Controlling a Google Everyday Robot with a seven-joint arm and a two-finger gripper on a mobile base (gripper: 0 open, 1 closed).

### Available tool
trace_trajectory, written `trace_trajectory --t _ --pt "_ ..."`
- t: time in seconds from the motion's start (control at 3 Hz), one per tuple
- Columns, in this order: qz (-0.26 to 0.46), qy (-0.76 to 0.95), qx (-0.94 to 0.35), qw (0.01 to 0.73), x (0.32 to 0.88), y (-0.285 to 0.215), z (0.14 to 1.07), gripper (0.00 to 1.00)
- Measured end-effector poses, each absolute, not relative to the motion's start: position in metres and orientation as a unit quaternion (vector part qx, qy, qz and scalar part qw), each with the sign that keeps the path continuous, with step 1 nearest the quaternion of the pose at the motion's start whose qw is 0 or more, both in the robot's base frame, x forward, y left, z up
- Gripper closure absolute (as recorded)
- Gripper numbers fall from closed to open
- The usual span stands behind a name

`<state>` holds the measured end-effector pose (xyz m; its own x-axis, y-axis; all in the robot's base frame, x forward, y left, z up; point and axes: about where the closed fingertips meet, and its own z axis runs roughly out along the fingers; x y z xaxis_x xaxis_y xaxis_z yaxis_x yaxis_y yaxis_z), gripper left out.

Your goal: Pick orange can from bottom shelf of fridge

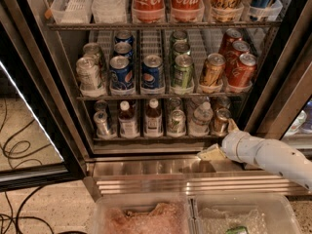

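The orange can (220, 121) stands at the right end of the bottom shelf (156, 138) of the fridge (63, 91), whose door is open. It is dull copper-orange with a silver lid. My gripper (222, 139), on a white arm coming in from the right, is just in front of and slightly below the can. Its fingers are spread apart, one tip (211, 153) low over the steel base and the other (233, 126) up beside the can. It holds nothing.
On the bottom shelf, left of the can, stand a water bottle (199, 119), a silver can (176, 121) and two brown bottles (153, 117). The rack above holds several cans, including a golden can (212, 71) and red-orange cans (241, 71). Two clear bins (192, 213) sit on the floor.
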<state>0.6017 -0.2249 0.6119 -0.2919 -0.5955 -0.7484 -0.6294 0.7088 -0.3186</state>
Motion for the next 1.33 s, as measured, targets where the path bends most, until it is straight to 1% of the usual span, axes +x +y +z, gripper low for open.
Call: trace_trajectory --t 0.67,1.0,1.33 --pt "-0.018 0.811 -0.345 0.472 0.604 -0.258 0.618 0.0" --pt "-0.019 0.808 -0.347 0.476 0.606 -0.258 0.614 0.0" --pt "-0.006 0.805 -0.364 0.469 0.612 -0.247 0.604 0.0"
